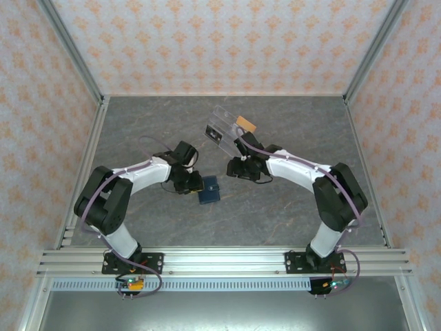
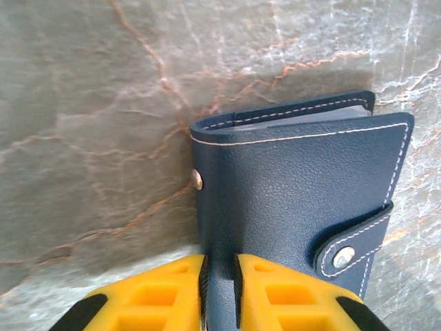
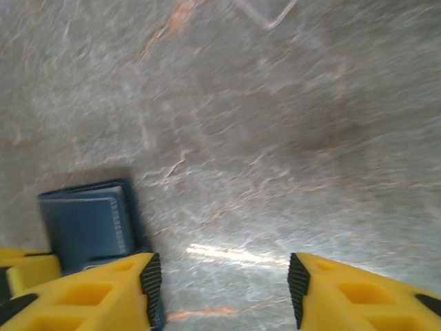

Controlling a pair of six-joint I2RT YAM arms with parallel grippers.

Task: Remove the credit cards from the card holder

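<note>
The navy-blue card holder (image 1: 209, 190) lies on the grey marble table, its cover folded over and its clasp tab (image 2: 353, 243) wrapped round the right edge. My left gripper (image 2: 219, 276) is nearly shut at the left edge of its cover, close to the spine; from above the left gripper (image 1: 189, 183) sits just left of it. A sliver of grey-blue inner pocket (image 2: 296, 118) shows under the cover. My right gripper (image 3: 224, 283) hangs open over bare table, the card holder (image 3: 86, 224) to its left. An orange-tan credit card (image 1: 246, 125) lies by the clear box.
A clear acrylic box (image 1: 224, 127) stands at the back centre, just beyond the right gripper (image 1: 238, 167). Patterned walls and metal rails (image 1: 83, 76) close in the table on three sides. Open tabletop (image 1: 296, 124) lies to the right and behind.
</note>
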